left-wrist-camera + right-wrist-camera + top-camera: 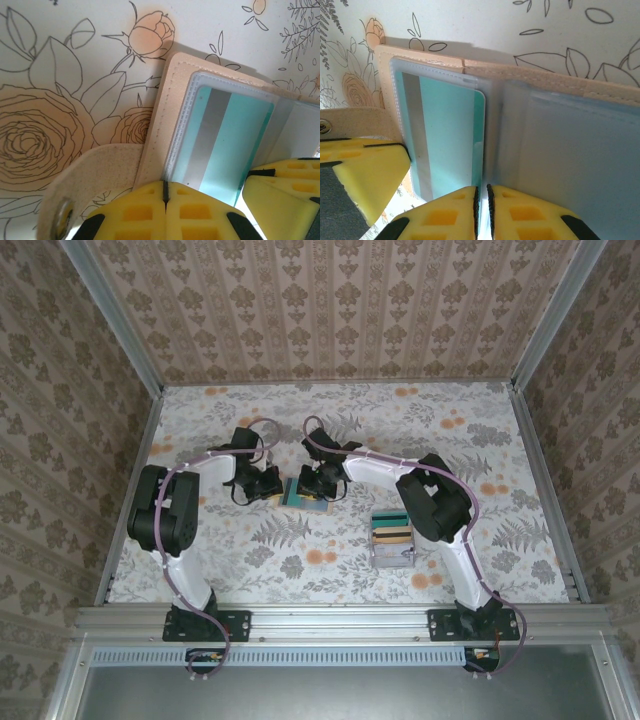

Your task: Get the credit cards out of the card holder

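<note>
Floral table [260, 555]. Left gripper [165, 200] clamped shut on soft card holder [155, 125]; right gripper [482, 210] open narrowly, poised by teal card [450, 135] at its exposed edge. It looked stiff, slick.

**Open holder, teal card in its sleeve**

A tan leather-like bifold card holder [157, 125] lay open from the centre to the right of the frame, on a white cloth printed with outlined roses [50, 75]. Under its clear ribbed plastic sleeve [186, 115] sat a teal plastic card [240, 145] with a silver stripe. A tan strap [100, 170] curved to the lower left, ending in a metal snap [62, 218]. At bottom centre the left gripper [164, 192], yellow-fingered, was closed at the holder's lower edge. At lower right, the right gripper [252, 175] met the card's corner.
</note>
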`<state>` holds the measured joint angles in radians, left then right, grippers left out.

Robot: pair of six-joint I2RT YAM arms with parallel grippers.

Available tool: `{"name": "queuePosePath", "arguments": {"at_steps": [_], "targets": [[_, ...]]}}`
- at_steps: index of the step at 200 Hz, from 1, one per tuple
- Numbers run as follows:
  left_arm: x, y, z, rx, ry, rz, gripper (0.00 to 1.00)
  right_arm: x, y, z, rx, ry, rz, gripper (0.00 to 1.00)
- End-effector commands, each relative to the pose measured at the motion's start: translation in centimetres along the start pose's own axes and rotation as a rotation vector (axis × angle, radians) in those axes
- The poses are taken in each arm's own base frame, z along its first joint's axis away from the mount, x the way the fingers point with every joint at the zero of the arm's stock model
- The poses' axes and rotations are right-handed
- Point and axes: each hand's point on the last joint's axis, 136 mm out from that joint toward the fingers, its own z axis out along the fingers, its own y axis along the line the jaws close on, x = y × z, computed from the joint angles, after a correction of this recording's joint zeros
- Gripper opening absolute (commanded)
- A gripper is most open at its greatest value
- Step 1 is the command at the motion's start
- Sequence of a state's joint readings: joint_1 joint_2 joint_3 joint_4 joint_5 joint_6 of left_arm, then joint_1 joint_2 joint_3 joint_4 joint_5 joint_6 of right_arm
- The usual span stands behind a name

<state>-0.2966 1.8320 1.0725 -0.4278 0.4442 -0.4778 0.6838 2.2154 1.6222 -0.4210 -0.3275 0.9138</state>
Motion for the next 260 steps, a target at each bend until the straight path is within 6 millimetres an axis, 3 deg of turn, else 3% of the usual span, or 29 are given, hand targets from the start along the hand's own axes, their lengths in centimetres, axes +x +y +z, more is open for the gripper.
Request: {"name": "queuePosePath", "arguments": {"at_steps": [1, 119, 153, 163, 260], "targets": [[1.5, 0.7, 0.8, -0.041, 0.062, -0.018, 0.0, 0.5, -0.6, 1.0, 0.019, 0.036, 0.035, 0.18], [1.9, -0.4, 1.2, -0.011, 0.082, -0.009, 0.0, 0.7, 0.2, 1.5, -0.038, 0.059, 0.046, 0.18], [1.8, -0.2, 1.0, -0.024, 0.079, -0.009, 0.0, 0.8, 0.1, 1.3, -0.031, 0.054, 0.045, 0.0], [1.7, 0.0, 1.0, -0.029, 0.078, -0.011, 0.0, 0.8, 0.0, 1.2, -0.03, 0.051, 0.046, 0.0], [0.4, 1.5, -0.1, -0.065, 0.049, -0.046, 0.0, -0.5, -1.7, -1.6, -0.008, -0.03, 0.065, 0.0]]}}
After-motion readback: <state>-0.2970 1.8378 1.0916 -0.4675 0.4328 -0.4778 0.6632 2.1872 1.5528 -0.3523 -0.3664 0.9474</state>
